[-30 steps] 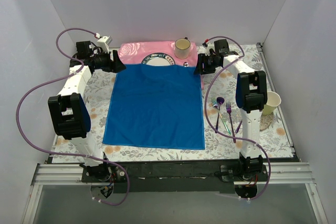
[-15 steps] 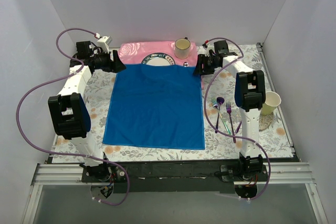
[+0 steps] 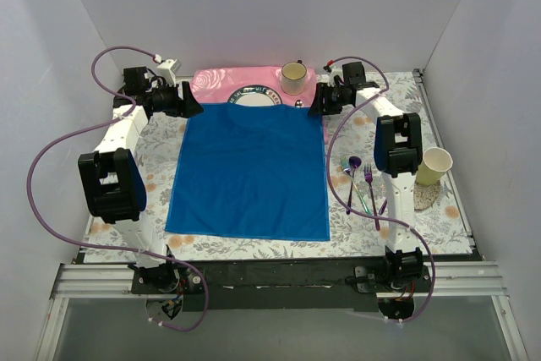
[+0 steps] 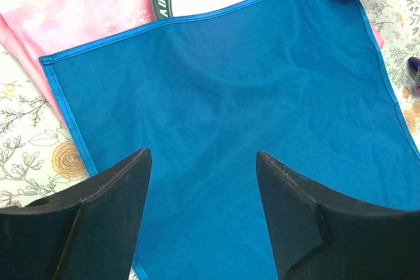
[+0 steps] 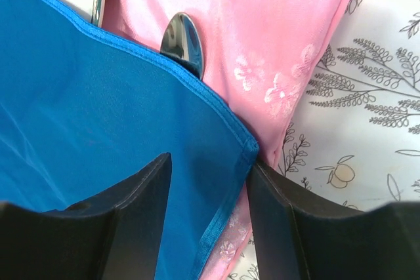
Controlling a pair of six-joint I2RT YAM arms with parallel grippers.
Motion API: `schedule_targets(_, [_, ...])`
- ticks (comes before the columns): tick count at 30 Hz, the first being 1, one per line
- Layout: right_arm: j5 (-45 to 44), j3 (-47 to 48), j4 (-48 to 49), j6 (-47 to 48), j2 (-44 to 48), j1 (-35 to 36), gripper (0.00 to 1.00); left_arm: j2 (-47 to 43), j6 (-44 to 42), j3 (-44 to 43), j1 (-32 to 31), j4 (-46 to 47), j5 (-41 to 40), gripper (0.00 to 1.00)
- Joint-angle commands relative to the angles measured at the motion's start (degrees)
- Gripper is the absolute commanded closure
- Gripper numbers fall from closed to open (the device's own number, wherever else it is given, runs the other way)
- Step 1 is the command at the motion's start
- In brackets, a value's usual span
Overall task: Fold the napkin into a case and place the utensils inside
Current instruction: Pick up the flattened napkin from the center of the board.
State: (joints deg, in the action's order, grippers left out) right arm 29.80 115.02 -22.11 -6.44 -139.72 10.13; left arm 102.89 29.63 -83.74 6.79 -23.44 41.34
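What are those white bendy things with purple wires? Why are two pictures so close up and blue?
They are two robot arms, bolted at the table's near edge. The wide picture comes from a camera above and behind them. The close-ups come from a camera on each wrist; the black shapes are gripper fingers. A blue napkin lies flat, its far edge over a pink placemat and a plate. Shiny purple utensils lie to its right. The left gripper and right gripper are open at the napkin's far corners, holding nothing.

My right gripper [image 3: 321, 103] has crept left, closer over the far right corner of the napkin [image 3: 249, 171]; my right arm leaned in with it.
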Motion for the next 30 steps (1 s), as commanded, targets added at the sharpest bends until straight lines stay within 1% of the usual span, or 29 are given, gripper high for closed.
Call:
schedule_targets(1, [-0.5,3.3,2.2,1.2,-1.4,-0.1,0.44,-0.1,-0.4,-1.9,-0.1,0.3,0.7,0.36])
schedule_targets(4, [-0.8,3.5,2.2,2.0,-1.4,-0.2,0.48,0.0,-0.5,-1.9,-0.1,0.3,0.6,0.36])
schedule_targets(12, [-2.2,4.1,2.8,3.2,-0.3,-0.1,0.49,0.0,-0.3,-1.9,-0.1,0.2,0.8,0.35])
schedule_targets(15, [-2.7,4.3,2.9,3.4,-0.3,-0.2,0.52,0.0,-0.4,-1.9,-0.1,0.2,0.8,0.36])
schedule_targets(18, [-2.9,4.3,3.2,3.4,-0.2,-0.2,0.59,-0.1,-0.5,-1.8,-0.1,0.2,1.0,0.36])
schedule_targets(21, [-2.6,4.4,3.2,3.5,0.1,-0.2,0.75,-0.2,-0.6,-1.2,-0.1,0.2,0.8,0.36])
schedule_targets(22, [-1.8,4.3,3.2,3.6,0.6,-0.2,0.87,-0.2,-0.6,-1.1,-0.1,0.1,0.6,0.36])
schedule_targets(23, [-1.2,4.2,3.1,3.8,1.0,-0.2,0.94,-0.3,-0.5,-0.9,0.0,0.1,0.7,0.35])
schedule_targets(24, [-0.4,4.0,3.1,3.9,1.3,-0.2,0.99,-0.3,-0.6,-0.9,0.0,-0.3,0.7,0.35])
schedule_targets(27, [7.9,2.1,4.0,4.6,3.6,0.0,0.99,-0.1,-0.4,-1.6,0.5,-1.7,1.5,0.34])
schedule_targets(30, [11.1,-0.8,4.6,6.3,7.7,1.3,0.99,0.6,-0.3,-2.9,1.7,-3.9,2.6,0.33])
